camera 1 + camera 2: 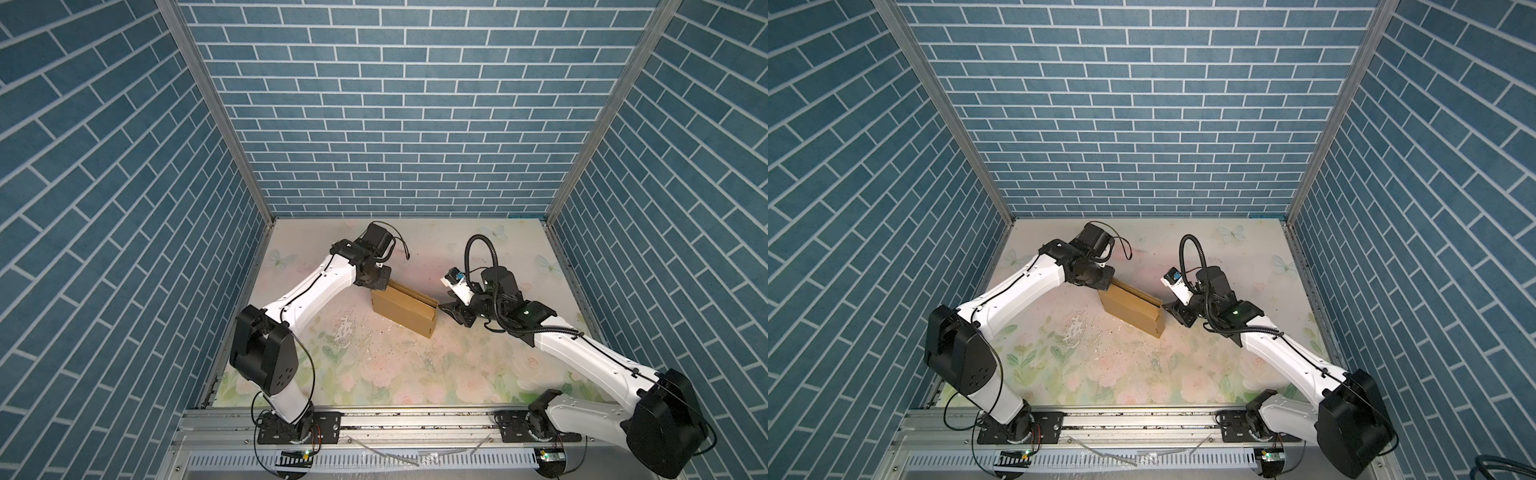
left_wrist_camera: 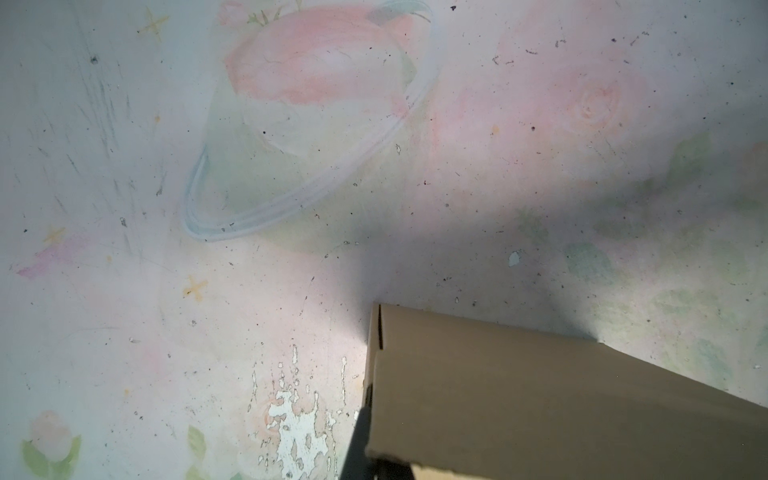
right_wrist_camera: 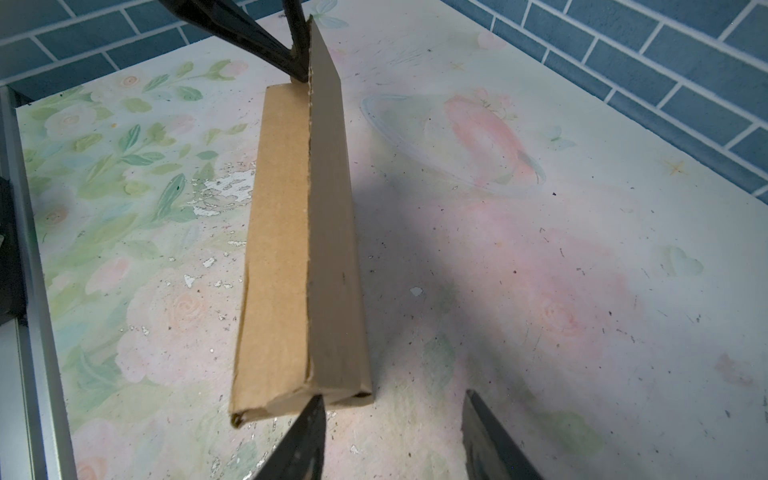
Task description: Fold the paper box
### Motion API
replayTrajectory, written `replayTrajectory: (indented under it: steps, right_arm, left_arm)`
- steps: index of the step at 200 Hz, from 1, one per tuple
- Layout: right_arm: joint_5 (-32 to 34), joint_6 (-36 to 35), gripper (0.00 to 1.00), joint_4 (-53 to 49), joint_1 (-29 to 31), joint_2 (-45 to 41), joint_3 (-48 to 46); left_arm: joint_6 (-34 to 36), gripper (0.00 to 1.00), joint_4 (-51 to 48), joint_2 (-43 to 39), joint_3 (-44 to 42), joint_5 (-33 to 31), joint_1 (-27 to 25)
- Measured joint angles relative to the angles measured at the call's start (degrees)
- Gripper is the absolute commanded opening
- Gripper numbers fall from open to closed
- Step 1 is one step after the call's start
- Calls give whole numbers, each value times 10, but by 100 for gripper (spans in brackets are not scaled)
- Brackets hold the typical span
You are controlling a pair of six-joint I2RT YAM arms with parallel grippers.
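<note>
The paper box (image 1: 403, 308) is found near the middle of the flower-printed table (image 1: 415, 374), between the two arms, in both top views. It is folded into a long, narrow shape with one long panel raised above the rest, and its length is laid from one arm towards the other. The left gripper (image 3: 300, 62) is clamped on the far end of that raised panel, whose edge is pinched between the dark fingers (image 2: 358, 440). The right gripper (image 3: 392, 397) is held just at the opposite end of the box with its jaws apart, and nothing is gripped between them. One fingertip (image 3: 309, 419) is seen against the hollow end of the cardboard, but whether contact is made cannot be told. Worn, flaked patches (image 1: 347, 326) are visible on the table beside the box
</note>
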Motion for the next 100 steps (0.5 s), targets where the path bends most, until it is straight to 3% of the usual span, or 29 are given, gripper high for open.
replayTrajectory:
  steps: [100]
  right_arm:
    - [-17, 1, 54, -1, -1, 11, 8]
  left_arm:
    - [0, 0, -5, 2, 3, -8, 0]
